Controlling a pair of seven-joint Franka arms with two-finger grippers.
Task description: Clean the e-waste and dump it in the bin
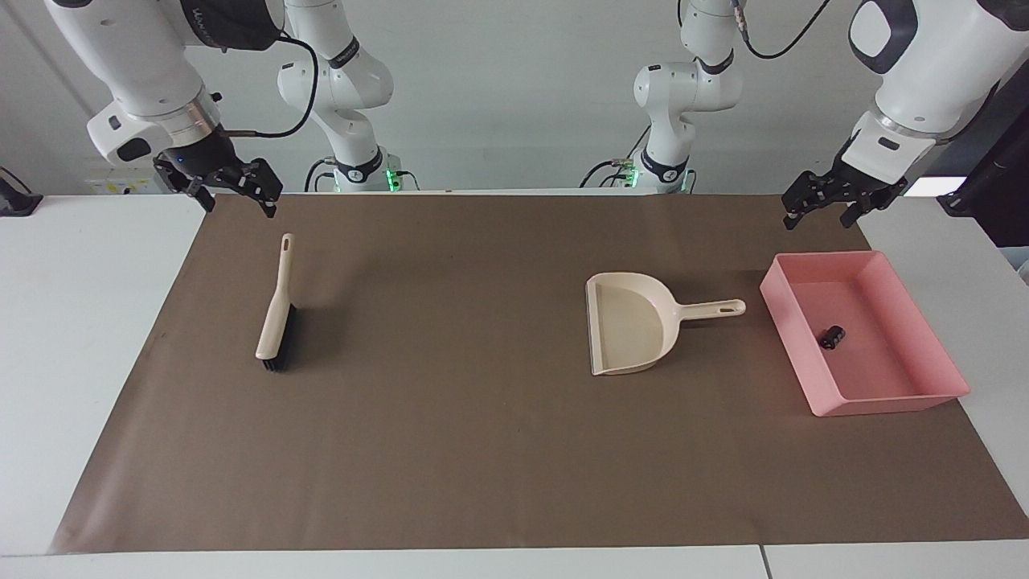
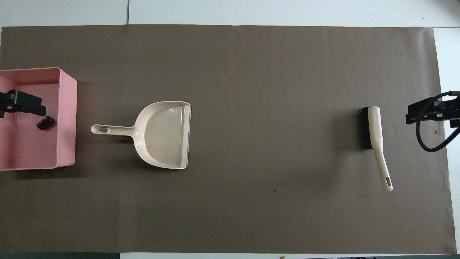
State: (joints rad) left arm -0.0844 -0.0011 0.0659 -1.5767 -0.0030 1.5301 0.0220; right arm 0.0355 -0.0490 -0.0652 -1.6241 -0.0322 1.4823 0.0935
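Facing view: the pink bin (image 1: 924, 398) sits at the right of the frame on the brown mat (image 1: 482, 450) covering the desk (image 1: 72, 338). A small black piece of e-waste (image 1: 832, 336) lies on the bin's floor; no white piece can be made out. The left hand (image 1: 815, 216) hangs in the air at upper right, above the mat's edge next to the bin, fingers spread and holding nothing. The right hand (image 1: 237, 205) hovers at upper left, over the mat's corner above the brush (image 1: 275, 312), also spread and empty. The cream dustpan (image 1: 635, 323) lies right of centre, its handle pointing toward the bin.

Overhead view: the bin (image 2: 68, 118) is at the left edge of the frame, the black e-waste (image 2: 45, 123) inside it. The left hand (image 2: 26, 103) shows over the bin, above the black piece in the frame. The dustpan (image 2: 161, 135) lies beside the bin, the brush (image 2: 375, 138) at the right, and the right hand (image 2: 429, 112) at the right edge.
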